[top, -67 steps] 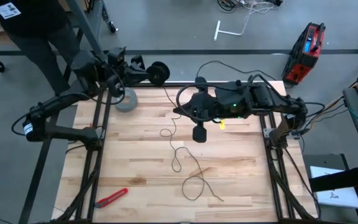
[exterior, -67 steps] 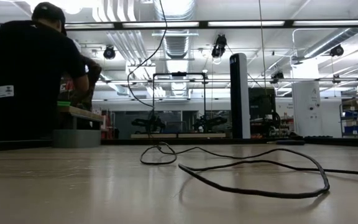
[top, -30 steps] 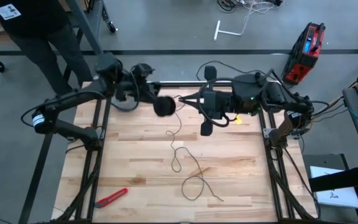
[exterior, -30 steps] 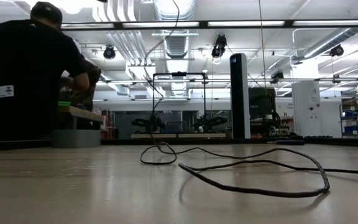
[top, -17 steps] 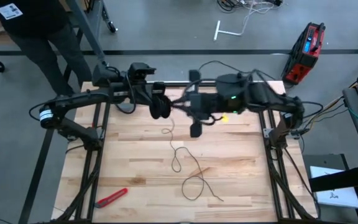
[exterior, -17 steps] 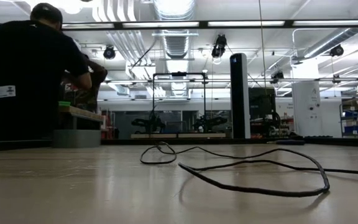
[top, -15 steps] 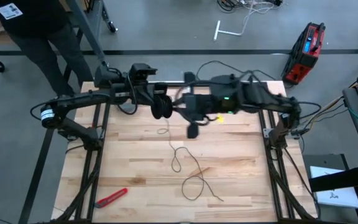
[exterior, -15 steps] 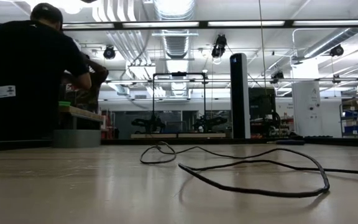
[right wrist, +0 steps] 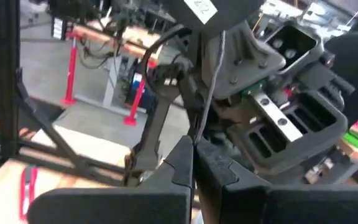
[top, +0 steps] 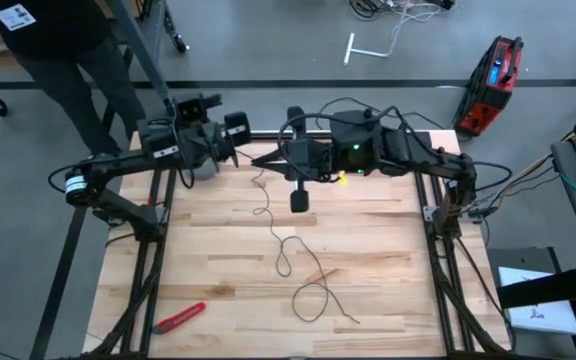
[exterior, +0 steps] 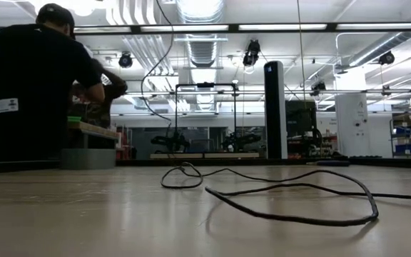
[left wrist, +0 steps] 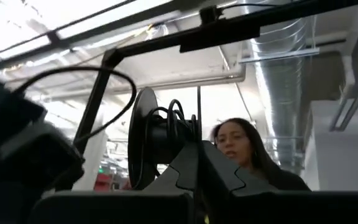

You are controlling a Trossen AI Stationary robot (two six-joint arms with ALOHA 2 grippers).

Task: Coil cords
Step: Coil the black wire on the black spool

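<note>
Both arms are up at the far edge of the table [top: 368, 260], tips nearly meeting. My left arm [top: 118, 163] reaches in from its side, and its jaws are clamped on the reel [left wrist: 157, 144], which stands on edge w/ a few turns of cord showing at its hub. From above, the reel [top: 234, 129] sits just off the table's far edge, near the grey tape roll [top: 205, 168], which is half hidden under my left wrist. My right arm [top: 408, 150] stretches across toward the reel. Its jaws are pressed together, pinching the cord [right wrist: 211, 81], which runs taut up toward the left wrist assy. just in front. Below the right jaws the cord [top: 280, 245] drops to the table, wanders toward the near side in loose bends, makes a loop approx. mid-table and ends free near the front. At table height those slack loops lie flat on the wood [exterior: 291, 203], one strand rising out of view. A red-handled tool [top: 180, 317] lies at the near left corner, well apart from the cord. A person in a dark top [exterior: 34, 86] stands beyond the far left corner, back turned.
</note>
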